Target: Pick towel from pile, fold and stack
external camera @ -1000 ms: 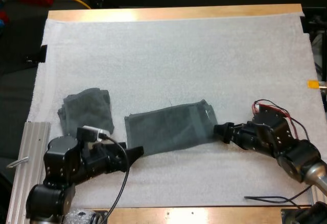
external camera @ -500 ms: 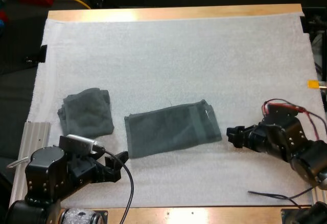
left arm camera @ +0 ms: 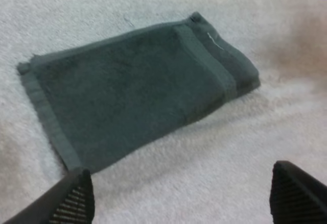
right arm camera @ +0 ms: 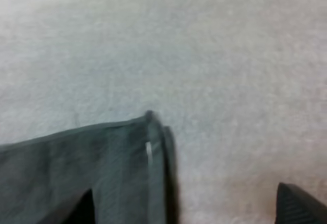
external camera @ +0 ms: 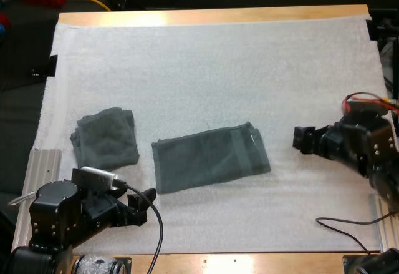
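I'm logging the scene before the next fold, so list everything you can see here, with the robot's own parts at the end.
flat towel: one, dark grey-green, folded into a rectangle, mid mat between the two claws
folded towel: one, dark grey-green, in a small, uneven square, on the mat's left side, apart from the flat towel
mat: one, white, covering most of the table
table: one, wooden, its edge showing along the far side
metal rails: two, silver, at the mat's near left and near right edges
left claw: one, black, open, near the flat towel's near left corner, not touching it
right claw: one, black, open, to the right of the flat towel, clear of it
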